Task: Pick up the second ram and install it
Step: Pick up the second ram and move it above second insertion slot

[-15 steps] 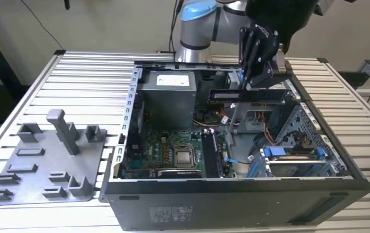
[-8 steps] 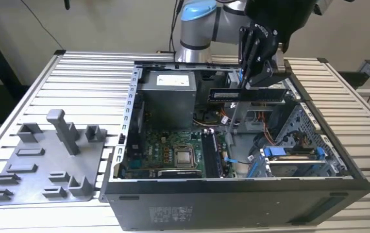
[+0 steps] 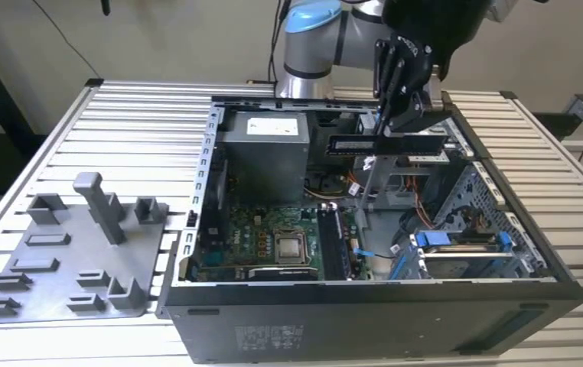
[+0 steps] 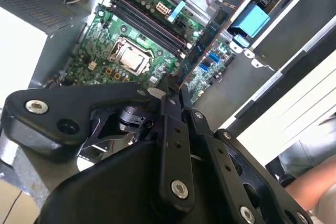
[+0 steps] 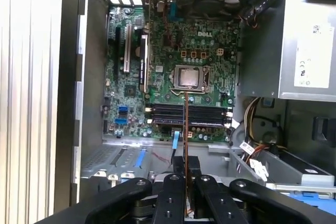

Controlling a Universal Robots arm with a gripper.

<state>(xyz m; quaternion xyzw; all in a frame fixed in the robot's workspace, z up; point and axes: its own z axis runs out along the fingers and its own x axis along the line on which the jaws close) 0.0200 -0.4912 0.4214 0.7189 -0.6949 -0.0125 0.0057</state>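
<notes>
gripper: matt black, bright metal screws
second ram: dark matt board
table: ribbed pale metal
case: dark matt metal

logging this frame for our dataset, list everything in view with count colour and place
table: 1, pale slatted metal, under everything
fixture tray: 1, grey, on table, exterior view's left
computer case: 1, black, open, on table
motherboard: 1, green, case floor
cpu socket: 1, silver, mid motherboard
power supply: 1, grey, inside case
second ram: 1, dark, above case
robot arm: 1, grey and blue, behind case
end effector: 1, black, shut on second ram
</notes>
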